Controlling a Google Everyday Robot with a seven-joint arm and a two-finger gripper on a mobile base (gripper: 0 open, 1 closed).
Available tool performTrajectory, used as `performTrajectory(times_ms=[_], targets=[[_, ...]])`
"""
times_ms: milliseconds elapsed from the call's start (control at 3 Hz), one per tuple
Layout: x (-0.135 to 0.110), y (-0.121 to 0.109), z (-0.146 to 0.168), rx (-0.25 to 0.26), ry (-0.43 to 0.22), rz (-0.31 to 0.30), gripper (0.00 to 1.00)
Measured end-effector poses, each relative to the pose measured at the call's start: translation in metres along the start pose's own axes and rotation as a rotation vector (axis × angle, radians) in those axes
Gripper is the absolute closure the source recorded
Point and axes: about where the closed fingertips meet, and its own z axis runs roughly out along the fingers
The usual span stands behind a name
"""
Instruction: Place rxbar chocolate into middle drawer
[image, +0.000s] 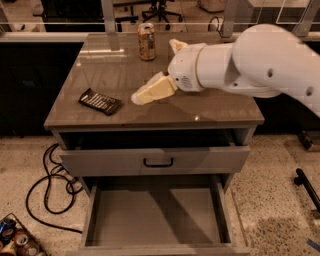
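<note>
Hand (154, 72) spread and empty (over the tabletop (100, 70)), right of rxbar chocolate (100, 101); middle drawer (155, 215) open.

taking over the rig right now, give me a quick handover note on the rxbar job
Claw: over the tabletop, just right of the rxbar chocolate in the view, not touching it.
Rxbar chocolate: lying flat near the tabletop's left edge, not grasped.
Middle drawer: pulled out, floor bare.
Done: drawer is open.
Left: grasp the bar, carry it down past the front edge, and release it in the middle drawer.
</note>
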Motion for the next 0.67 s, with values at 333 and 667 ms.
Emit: performTrajectory(times_ms=[333,667], targets=[[0.000,0.012,0.062,-0.058,-0.121,0.060,0.00],[0.003,0.031,0.119,-0.141,-0.165,0.112,0.00]])
